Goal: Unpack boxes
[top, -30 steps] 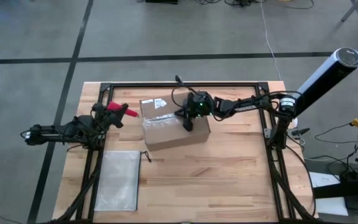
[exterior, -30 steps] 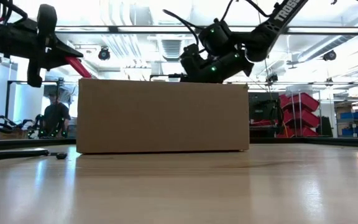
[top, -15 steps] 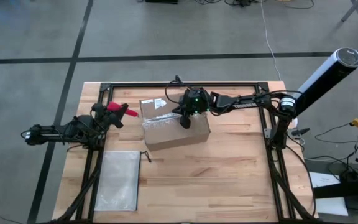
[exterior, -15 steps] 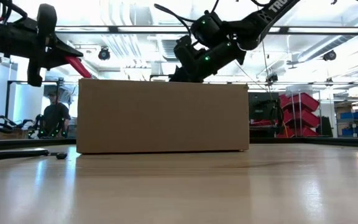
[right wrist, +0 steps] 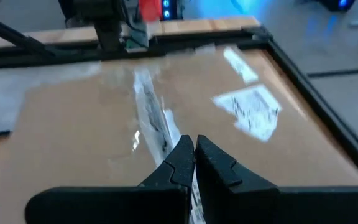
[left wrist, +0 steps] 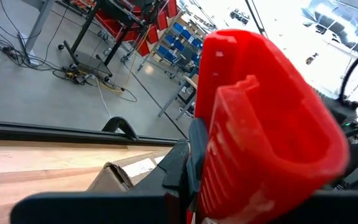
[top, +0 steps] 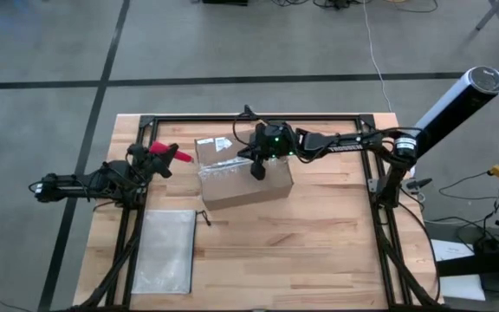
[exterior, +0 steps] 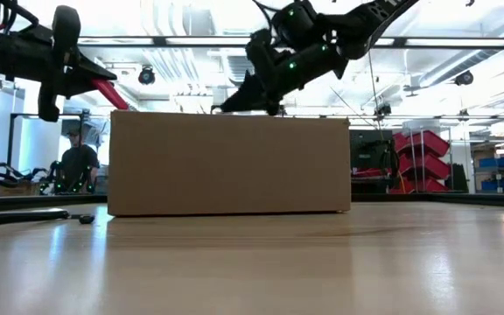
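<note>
The brown cardboard box stands on its bottom on the table, with a clear-taped seam and a white label on top. My right gripper is shut above the middle of the box top, and the low view shows its fingers slanting down toward the table's left. My left gripper hovers left of the box, above the table, shut on a red utility knife. My left gripper pinches the red utility knife's handle between its dark fingers. The knife is lifted clear and points slightly down and toward the box. My right gripper's shut fingertips stand just over the taped seam on the box top; I cannot tell whether they touch it.
A flat translucent zip pouch lies near the table's left near corner, with a small black pull beside it. A black frame rail runs along the far edge. Bare wood lies right of and in front of the box. A person sits in the room behind.
My right gripper has stayed shut and shifted a little toward the table's left over the box top. Its wrist has risen and its fingers have tipped flatter, reaching left along the top. The box and my left gripper with the knife have kept still.
</note>
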